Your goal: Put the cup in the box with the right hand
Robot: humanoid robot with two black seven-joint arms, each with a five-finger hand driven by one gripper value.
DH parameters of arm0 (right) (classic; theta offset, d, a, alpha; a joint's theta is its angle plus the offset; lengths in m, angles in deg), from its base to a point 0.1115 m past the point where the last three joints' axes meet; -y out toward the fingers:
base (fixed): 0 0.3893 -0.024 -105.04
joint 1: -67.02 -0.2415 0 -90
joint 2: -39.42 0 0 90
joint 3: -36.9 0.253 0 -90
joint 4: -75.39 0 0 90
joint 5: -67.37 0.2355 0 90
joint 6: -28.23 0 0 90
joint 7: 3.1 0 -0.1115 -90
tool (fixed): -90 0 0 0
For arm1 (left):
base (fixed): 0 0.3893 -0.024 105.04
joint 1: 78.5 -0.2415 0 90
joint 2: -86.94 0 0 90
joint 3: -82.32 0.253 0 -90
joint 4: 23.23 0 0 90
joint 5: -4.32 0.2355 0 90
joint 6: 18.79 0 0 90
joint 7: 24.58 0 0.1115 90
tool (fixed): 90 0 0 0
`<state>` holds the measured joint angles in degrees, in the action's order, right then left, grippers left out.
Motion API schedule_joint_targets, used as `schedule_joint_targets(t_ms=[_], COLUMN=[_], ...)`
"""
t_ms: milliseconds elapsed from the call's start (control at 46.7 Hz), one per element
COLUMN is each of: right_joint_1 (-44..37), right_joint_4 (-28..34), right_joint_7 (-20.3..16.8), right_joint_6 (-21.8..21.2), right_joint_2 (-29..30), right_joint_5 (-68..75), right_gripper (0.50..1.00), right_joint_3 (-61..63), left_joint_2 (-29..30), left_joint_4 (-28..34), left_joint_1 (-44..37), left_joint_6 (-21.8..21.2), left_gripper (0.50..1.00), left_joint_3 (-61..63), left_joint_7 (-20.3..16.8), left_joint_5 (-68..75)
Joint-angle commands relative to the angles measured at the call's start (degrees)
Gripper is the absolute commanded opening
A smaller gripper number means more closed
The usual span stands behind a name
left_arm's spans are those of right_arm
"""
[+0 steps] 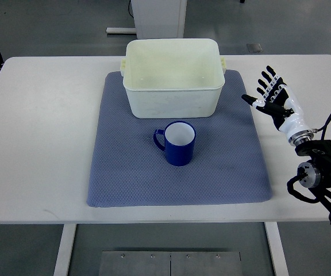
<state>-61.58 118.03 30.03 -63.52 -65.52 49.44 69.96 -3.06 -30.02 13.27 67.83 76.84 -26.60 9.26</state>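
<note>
White worktop point(39, 144) carries a blue-grey mat point(125, 178), with grey floor beyond. Nearest on the mat, the blue cup point(179, 144) stands upright, handle to the picture's left, untouched. To its right, off the mat's edge, the right hand point(274, 100) hovers with fingers spread, holding nothing, well apart from the cup. Farther back, the cream box point(173, 103) sits empty just behind the cup. Assessment: nothing completed; approach, grasp, lift and placement all remain outstanding.
</note>
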Motion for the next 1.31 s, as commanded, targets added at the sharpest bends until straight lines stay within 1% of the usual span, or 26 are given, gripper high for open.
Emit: schedule_joint_targets(t_ms=[0,643,729,1221,1286], right_joint_1=[-0.1,-0.4,-0.5,-1.7,-1.6], right_joint_4=[0.0,0.1,-0.1,-0.2,-0.2], right_joint_7=[0.0,0.4,1.6,1.6,1.3], right_joint_6=[0.0,-0.2,-0.2,-0.2,-0.2], right_joint_2=[0.0,0.0,-0.1,-0.6,-1.4], right_joint_5=[0.0,0.0,0.0,0.0,0.0], right_gripper=[1.0,1.0,1.0,1.0,1.0], right_joint_3=[0.1,0.2,0.2,0.2,0.2], left_joint_2=[0.0,0.0,0.0,0.0,0.0], left_joint_4=[0.0,0.0,0.0,0.0,0.0], left_joint_1=[-0.1,0.0,0.0,0.0,0.0], left_joint_6=[-0.1,0.2,0.2,0.2,0.2], left_gripper=[1.0,1.0,1.0,1.0,1.0], left_joint_3=[0.0,-0.1,-0.1,-0.1,-0.1], left_joint_7=[0.0,0.0,0.0,0.0,0.0], left_joint_5=[0.0,-0.1,0.0,-0.1,-0.1])
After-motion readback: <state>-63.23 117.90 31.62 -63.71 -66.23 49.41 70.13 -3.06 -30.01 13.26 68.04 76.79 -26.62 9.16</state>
